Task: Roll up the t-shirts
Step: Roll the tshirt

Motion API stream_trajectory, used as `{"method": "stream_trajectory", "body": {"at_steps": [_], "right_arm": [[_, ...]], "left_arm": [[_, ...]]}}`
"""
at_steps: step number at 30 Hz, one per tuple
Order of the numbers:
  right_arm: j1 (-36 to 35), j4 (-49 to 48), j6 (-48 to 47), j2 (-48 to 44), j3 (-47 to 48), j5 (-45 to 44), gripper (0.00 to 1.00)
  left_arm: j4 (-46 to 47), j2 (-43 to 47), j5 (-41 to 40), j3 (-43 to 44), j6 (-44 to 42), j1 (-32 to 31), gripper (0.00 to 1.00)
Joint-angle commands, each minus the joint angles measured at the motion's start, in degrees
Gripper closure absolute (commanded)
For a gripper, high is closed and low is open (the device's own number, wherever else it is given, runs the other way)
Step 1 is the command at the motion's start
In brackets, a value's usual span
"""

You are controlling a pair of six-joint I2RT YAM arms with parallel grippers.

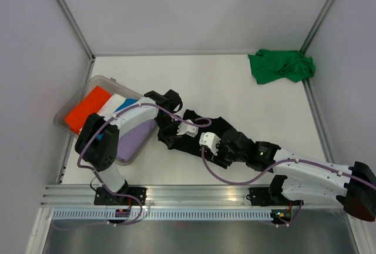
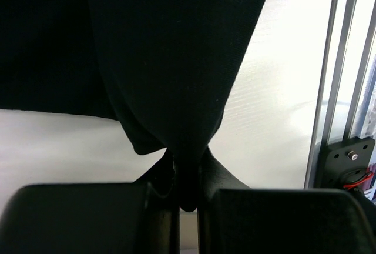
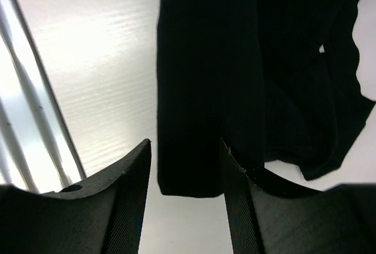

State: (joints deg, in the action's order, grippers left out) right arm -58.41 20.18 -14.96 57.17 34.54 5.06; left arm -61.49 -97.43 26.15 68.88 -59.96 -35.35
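A black t-shirt lies bunched on the white table in the middle of the top view. My left gripper is at its left end, shut on a pinched fold of the black cloth that hangs from the jaws. My right gripper is at the shirt's near right side. It is open, with its fingers on either side of a folded strip of the black shirt, the gripper low over the table. A bright green t-shirt lies crumpled at the far right corner.
A clear plastic tub at the left holds an orange shirt, a white one, a blue one and a lilac one. An aluminium rail runs along the near edge. Grey walls enclose the table.
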Motion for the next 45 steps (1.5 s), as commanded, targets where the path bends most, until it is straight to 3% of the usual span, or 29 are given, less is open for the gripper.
{"method": "stream_trajectory", "body": {"at_steps": [1,7,11,13,14,16,19,27,33,34,35,38,45], "right_arm": [[-0.5,-2.4,-3.1,1.4,-1.5,-7.8,0.44],[-0.4,-4.0,-3.3,1.3,-4.1,-9.7,0.43],[-0.5,-3.0,-5.7,4.2,-4.0,-9.2,0.48],[-0.4,-2.2,-5.7,6.6,-2.6,-7.4,0.59],[-0.4,-1.8,-5.4,8.0,-1.9,-6.2,0.77],[-0.4,0.1,-5.3,8.9,1.0,-1.8,0.93],[-0.4,2.9,-2.3,9.5,6.8,1.8,1.00],[-1.4,-1.2,13.3,9.1,8.6,14.4,1.00],[-2.7,-2.7,30.0,5.6,0.3,15.5,1.00],[-2.7,-3.5,31.6,3.1,-2.9,16.4,1.00],[-2.4,-4.5,32.8,1.6,-4.6,17.0,1.00],[0.8,-11.4,38.7,-3.4,-10.8,20.4,1.00],[11.9,-16.9,47.3,-9.9,-17.8,27.5,1.00]], "left_arm": [[-2.1,0.1,4.8,1.8,-3.4,0.4,0.98],[-2.1,-0.5,5.1,1.8,-4.5,0.8,0.98],[-2.2,-1.3,5.8,2.7,-4.5,1.2,0.98],[-2.7,-1.6,6.1,3.2,-4.4,1.3,0.98],[-2.8,-1.6,6.2,3.2,-4.3,1.3,0.98],[-4.0,-1.2,6.3,3.0,-4.5,1.5,0.98],[-5.7,0.2,6.1,2.1,-6.2,2.3,0.98],[-13.3,1.9,3.7,0.5,-11.6,4.5,0.98],[-14.2,0.8,5.3,1.1,-12.5,4.7,0.97],[-13.7,0.2,5.6,1.5,-11.4,4.7,0.94],[-13.2,-0.3,5.8,2.0,-10.1,4.7,0.83],[-10.8,-3.0,6.5,5.0,-4.3,4.7,0.61],[-7.4,-3.6,11.4,6.7,5.5,4.7,0.53]]}}
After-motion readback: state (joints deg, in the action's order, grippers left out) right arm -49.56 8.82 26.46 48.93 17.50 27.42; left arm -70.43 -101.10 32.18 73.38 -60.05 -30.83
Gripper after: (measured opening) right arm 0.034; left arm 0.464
